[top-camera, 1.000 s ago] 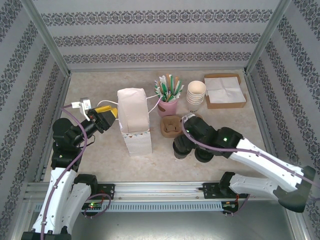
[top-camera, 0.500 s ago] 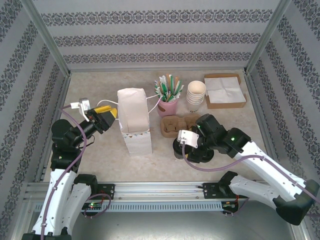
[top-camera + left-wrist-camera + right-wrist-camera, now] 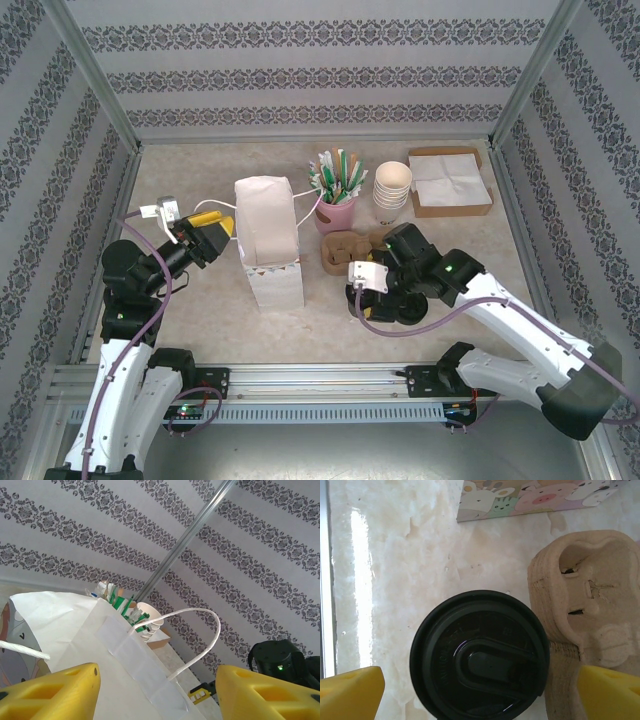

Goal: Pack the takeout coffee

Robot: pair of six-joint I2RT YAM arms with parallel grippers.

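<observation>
Since a second ago the right arm has turned its wrist and drawn back a little towards the near rail, so the right gripper (image 3: 480,694) now hangs straight over the takeout coffee (image 3: 480,655). The left arm has barely shifted.

From the right wrist the cup is seen from above: a round black lid with a raised sip tab, standing upright on the table. The two yellow fingertips (image 3: 350,694) stand wide apart, one on each side of the lid, with bare table showing between the left tip and the rim, so nothing is clamped.

Just to the side of the lid sits a brown pulp cup carrier (image 3: 585,605); whether the two touch cannot be told. Beyond the cup, the cartoon-printed foot of the white paper bag (image 3: 268,235) stands upright near the middle of the table.

The left gripper (image 3: 157,692) is raised at the bag's left side, yellow fingers apart, with the bag's white wall and looped handle in front of them. Whether they touch the paper cannot be told.

Farther back stand a pink cup of straws (image 3: 335,212), a stack of cream paper cups (image 3: 392,187) just beside it, and a shallow cardboard tray of napkins (image 3: 450,180) towards the right corner.

The table (image 3: 200,310) is a pale, cream, marble-patterned surface with a glossy streak of reflected light near the cup. Three walls (image 3: 300,75) papered in grey damask bands close it in, with aluminium posts (image 3: 100,85) at the corners.
</observation>
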